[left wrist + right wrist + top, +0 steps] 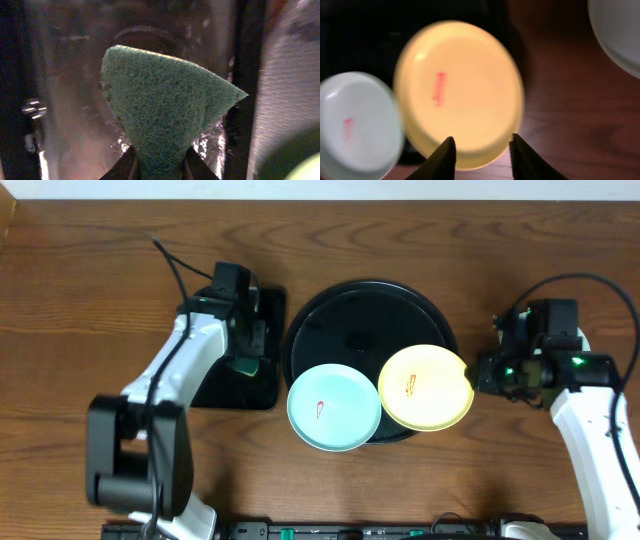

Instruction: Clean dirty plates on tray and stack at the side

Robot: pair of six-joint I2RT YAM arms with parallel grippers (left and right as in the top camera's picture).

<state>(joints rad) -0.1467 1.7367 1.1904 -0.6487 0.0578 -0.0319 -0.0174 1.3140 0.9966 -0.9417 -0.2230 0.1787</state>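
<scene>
Both fingers of your right gripper (482, 140) sit part-open over the yellow plate (460, 90) rim, left gripper (160, 169) pinching a green scouring pad (165, 105).

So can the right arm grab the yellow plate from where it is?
Probably yes. The right gripper sits at the yellow plate's near edge, jaws apart, with the rim showing between them in the wrist view. Nothing lies in between; the blue plate is on the far side.
</scene>
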